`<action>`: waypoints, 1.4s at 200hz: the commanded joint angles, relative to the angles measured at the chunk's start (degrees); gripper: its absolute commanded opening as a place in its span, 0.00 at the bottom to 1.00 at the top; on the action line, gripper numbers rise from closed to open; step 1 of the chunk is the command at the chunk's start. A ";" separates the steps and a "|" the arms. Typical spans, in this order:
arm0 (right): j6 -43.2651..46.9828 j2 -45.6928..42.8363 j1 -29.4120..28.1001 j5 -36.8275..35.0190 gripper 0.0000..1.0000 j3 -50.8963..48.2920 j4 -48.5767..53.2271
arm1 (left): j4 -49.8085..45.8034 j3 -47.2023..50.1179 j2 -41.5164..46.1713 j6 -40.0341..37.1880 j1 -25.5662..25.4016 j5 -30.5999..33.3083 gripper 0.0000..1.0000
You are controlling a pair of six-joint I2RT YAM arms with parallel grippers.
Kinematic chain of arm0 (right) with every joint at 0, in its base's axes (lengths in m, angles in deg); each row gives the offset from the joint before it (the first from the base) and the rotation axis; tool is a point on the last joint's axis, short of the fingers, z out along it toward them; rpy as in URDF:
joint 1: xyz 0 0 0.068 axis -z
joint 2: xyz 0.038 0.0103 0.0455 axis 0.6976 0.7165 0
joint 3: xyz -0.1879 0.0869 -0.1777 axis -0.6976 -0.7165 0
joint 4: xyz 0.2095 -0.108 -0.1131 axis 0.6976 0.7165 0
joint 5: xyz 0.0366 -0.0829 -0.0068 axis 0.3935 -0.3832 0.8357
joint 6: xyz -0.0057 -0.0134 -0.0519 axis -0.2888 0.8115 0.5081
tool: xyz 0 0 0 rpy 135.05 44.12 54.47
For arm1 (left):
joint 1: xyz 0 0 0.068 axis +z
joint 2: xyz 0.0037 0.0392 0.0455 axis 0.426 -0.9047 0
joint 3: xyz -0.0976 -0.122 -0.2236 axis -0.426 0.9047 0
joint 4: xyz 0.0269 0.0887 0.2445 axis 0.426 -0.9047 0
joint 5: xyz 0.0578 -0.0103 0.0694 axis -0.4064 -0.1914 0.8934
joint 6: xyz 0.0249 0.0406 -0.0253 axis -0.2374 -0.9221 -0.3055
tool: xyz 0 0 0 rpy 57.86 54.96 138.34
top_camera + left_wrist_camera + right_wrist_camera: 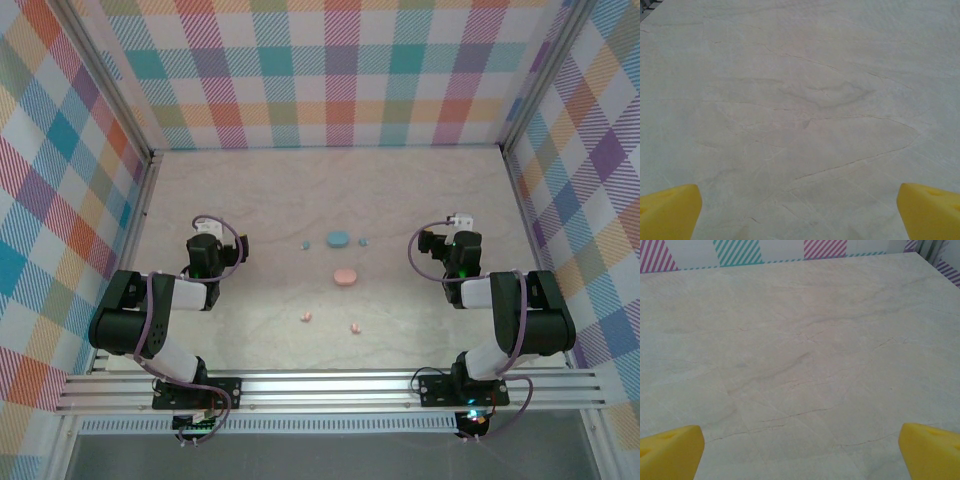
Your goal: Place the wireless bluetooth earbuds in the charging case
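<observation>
pale marble-look table top point(420, 200) makes the floor of a little booth, and the small things lie near its middle. one light blue earbud point(306, 244) lies just left of the round blue charging case point(339, 239), not touching it. a second light blue earbud point(364, 241) lies just right of that case, also apart from it. nearer to the arms sits the round pink charging case point(346, 276). nearer still lie one pale pink earbud point(307, 318), a bit to the left, and a second pale pink earbud point(354, 328), a bit to the right. all four buds lie on the table, outside the cases. the cases are too small to tell if they are open or closed.

the left gripper point(799, 200) hangs well to the left of these things. its yellow fingers point(670, 212) are spread wide apart, with bare table between them. the right gripper point(800, 440) hangs well to the right, and its yellow fingers point(930, 450) are spread wide too, holding nothing.

checked walls point(330, 70) in many colours stand on the left, far and right sides.
</observation>
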State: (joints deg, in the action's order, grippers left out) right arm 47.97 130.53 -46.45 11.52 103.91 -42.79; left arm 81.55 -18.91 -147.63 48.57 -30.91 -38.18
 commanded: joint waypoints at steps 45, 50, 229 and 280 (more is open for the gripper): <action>-0.30 -0.43 -0.09 0.96 1.00 0.94 -0.32 | 0.17 -0.92 0.17 0.51 0.68 -0.76 1.00; -0.27 -0.42 -0.14 0.96 1.00 0.94 -0.32 | 0.20 -0.90 0.17 0.46 0.62 -0.76 1.00; 0.45 -9.82 -0.42 9.55 1.00 13.73 30.55 | -35.45 -15.31 11.78 8.12 0.43 4.80 1.00; 7.18 -2.30 -8.93 15.95 1.00 30.98 46.77 | -55.52 -19.94 17.92 22.67 -2.91 -1.49 0.91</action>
State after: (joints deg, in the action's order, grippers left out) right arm 49.00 123.71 -49.51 23.22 127.52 -8.98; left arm 42.95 -36.59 -131.13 61.33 -31.65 -36.76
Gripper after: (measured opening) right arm 0.998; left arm 0.923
